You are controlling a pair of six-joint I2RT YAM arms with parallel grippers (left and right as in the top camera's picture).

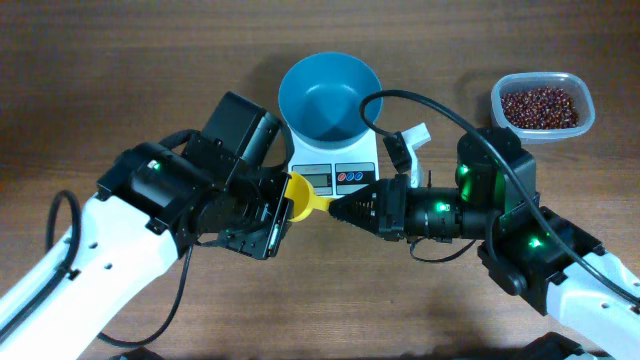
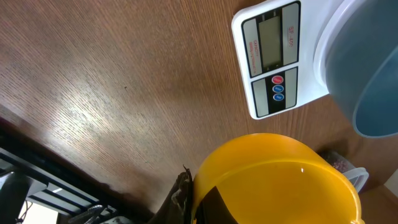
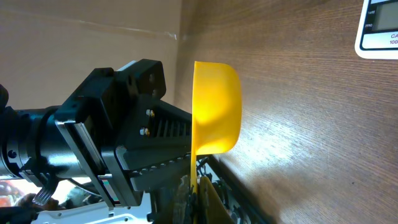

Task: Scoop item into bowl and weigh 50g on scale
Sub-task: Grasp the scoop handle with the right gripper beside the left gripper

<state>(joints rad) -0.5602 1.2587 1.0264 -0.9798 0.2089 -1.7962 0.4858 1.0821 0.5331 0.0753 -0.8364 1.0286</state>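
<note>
We clamp the right gripper (image 1: 338,208) on the yellow scoop (image 1: 303,195) — the left gripper (image 1: 284,208), jaws at its cup, we cannot tell — next, likely, the beans (image 1: 538,106) behind the right jaws.

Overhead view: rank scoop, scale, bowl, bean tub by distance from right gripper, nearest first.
1. Scoop: handle at the right gripper tips, toward the left arm.
2. Scale: just beyond the tips.
3. Bowl: on the scale, farther back.
4. Bean tub: far right, back.
</note>
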